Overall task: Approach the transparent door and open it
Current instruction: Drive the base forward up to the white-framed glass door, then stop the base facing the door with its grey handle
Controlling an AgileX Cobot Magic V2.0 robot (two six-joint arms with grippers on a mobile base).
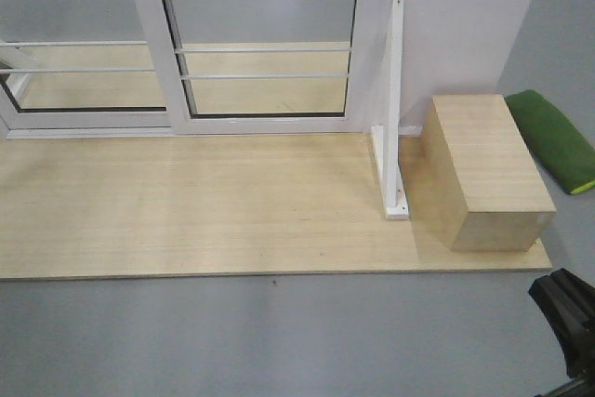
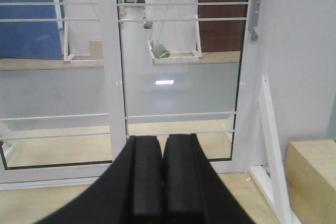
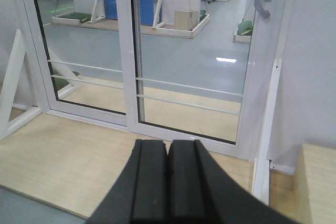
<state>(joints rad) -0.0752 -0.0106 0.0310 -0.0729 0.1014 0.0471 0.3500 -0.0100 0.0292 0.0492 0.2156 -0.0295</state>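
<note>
Two glass panels face you. The one to open is the transparent door (image 2: 181,72), standing at your 12 to 1 o'clock across the middle of the wooden platform (image 1: 186,202). It carries the curved grey handle (image 2: 254,14) on its right stile, high at 1 o'clock in both wrist views. The plain panel (image 2: 58,72) at 10 o'clock has no handle, so leave it alone.

Both grippers are well short of the door. The left gripper (image 2: 163,182) has its pads pressed together on nothing, and so does the right gripper (image 3: 169,182). You will need to part the fingers before any grasp.

Expect the door to feel heavy and rigid, a framed sheet that probably only slides sideways in its track, toward 9 o'clock. The glass is slick and breakable, and the thin white bars look too slight to pull on. Take hold of the handle itself, around its straight middle, and not the lock plate.

Mind the white brace (image 1: 395,109) and the wooden box (image 1: 483,169) at 2 o'clock, which crowd the approach on the handle side.
</note>
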